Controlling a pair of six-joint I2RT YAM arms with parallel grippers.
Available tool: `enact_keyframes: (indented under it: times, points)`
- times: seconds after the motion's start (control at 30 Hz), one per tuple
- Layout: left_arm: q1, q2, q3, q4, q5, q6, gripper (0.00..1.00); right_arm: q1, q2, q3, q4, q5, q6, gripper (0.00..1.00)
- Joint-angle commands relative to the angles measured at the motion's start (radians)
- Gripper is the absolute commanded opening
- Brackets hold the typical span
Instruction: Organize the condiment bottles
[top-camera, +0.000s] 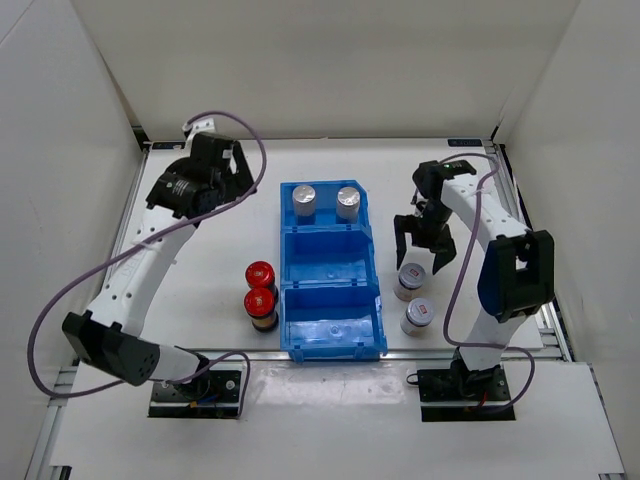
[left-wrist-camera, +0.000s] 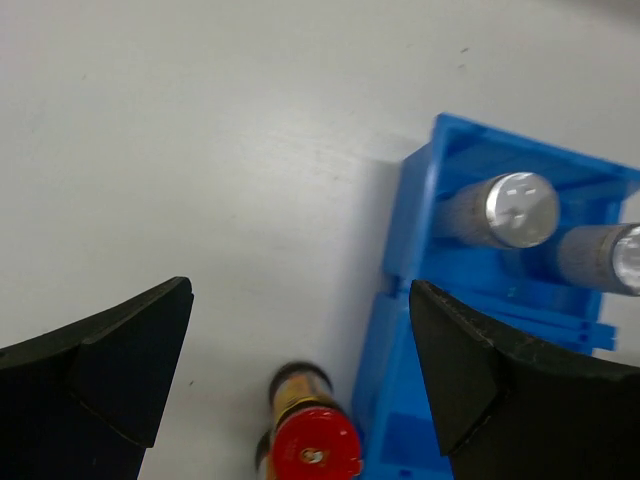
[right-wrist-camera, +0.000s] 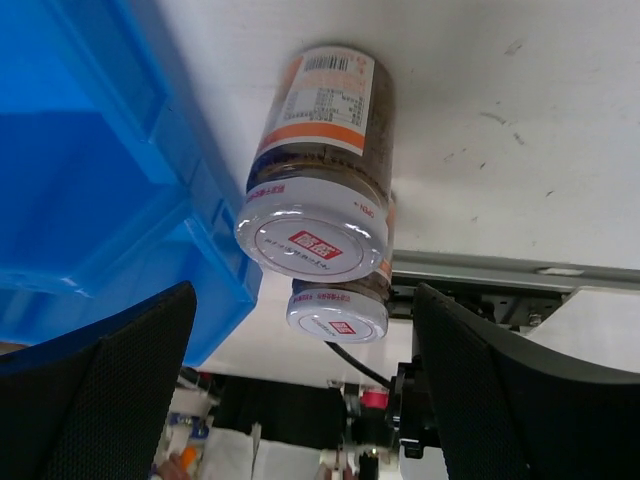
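Two silver-capped bottles stand in the far compartment of the blue bin; they show in the left wrist view. Two red-capped dark bottles stand left of the bin; one shows in the left wrist view. Two white-capped bottles stand right of the bin, and in the right wrist view. My left gripper is open and empty, far left of the bin. My right gripper is open and empty, just above the white-capped bottles.
The bin's middle and near compartments hold nothing. White walls enclose the table on three sides. A metal rail runs along the table's right edge. Cables loop from both arms.
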Motion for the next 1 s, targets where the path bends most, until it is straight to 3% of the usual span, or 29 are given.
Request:
enact_keyframes:
  times: [0.0,0.2,0.5,0.73,0.97]
  points:
    - [0.044,-0.083,-0.104,-0.02,-0.012,-0.019,1.0,0.018,-0.001,-0.032,-0.002,-0.049,-0.005,0.92]
    - [0.105,-0.178,-0.239,-0.02,0.007,0.002,1.0,0.039,0.054,-0.055,0.009,-0.037,0.014,0.9]
    - [0.161,-0.197,-0.283,-0.02,0.049,0.031,1.0,0.07,0.128,-0.073,-0.014,0.059,0.068,0.86]
    - [0.161,-0.206,-0.311,-0.02,0.06,0.04,1.0,0.079,0.137,-0.101,0.006,0.072,0.109,0.64]
    - [0.161,-0.241,-0.369,-0.02,0.06,0.005,1.0,0.108,0.079,0.017,-0.075,0.151,0.179,0.37]
